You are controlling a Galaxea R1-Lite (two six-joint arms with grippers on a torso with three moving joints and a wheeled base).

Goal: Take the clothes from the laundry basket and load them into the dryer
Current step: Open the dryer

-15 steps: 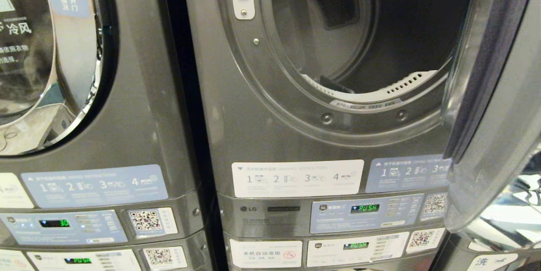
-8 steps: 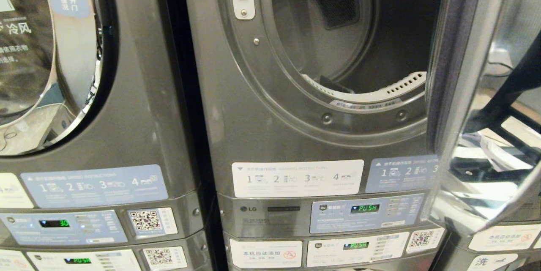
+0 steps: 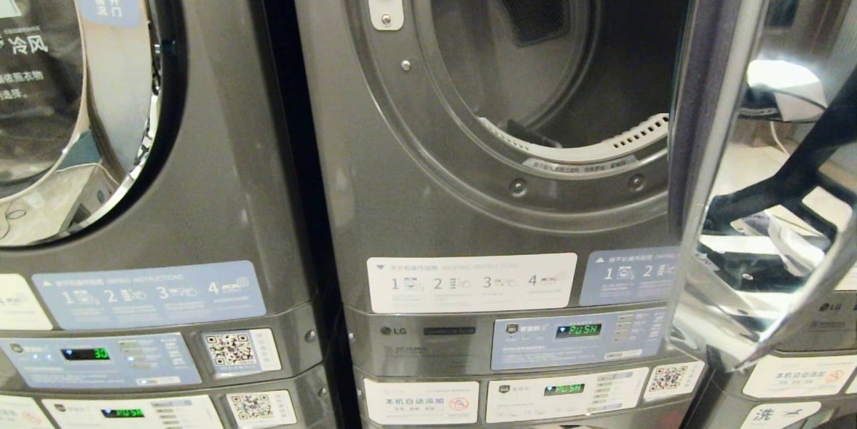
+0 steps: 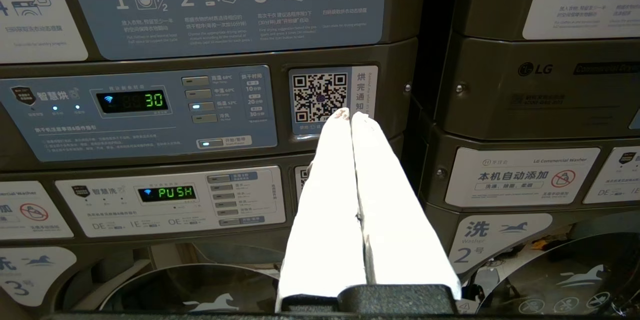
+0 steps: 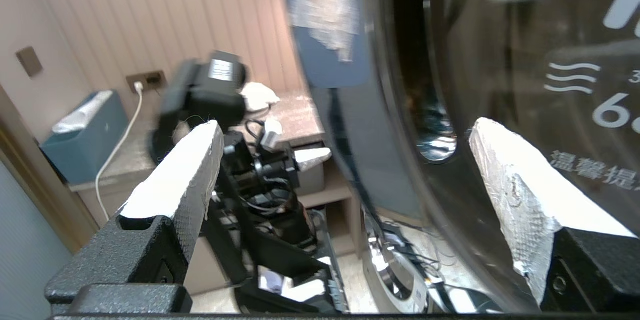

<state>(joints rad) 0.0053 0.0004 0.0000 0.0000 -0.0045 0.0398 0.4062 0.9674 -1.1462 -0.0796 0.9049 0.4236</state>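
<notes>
Right wrist view alone shows the right end effector (image 5: 340, 170), pads spread wide and empty, astride the door (image 5: 400, 110) rim with torn tape. Left wrist view shows the left end effector (image 4: 351, 115) pressed shut before panels reading "30" and "PUSH". Head view: the dryer (image 3: 469, 228), LG-branded, stands open.

Neighbouring machine (image 3: 221, 168) shut, display (image 3: 85, 353) reading 30.

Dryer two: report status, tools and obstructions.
Dryer door open, drum empty. Right tool open, straddling the door's rim. Left tool shut, parked before the control panels. Laundry basket not in view.
</notes>
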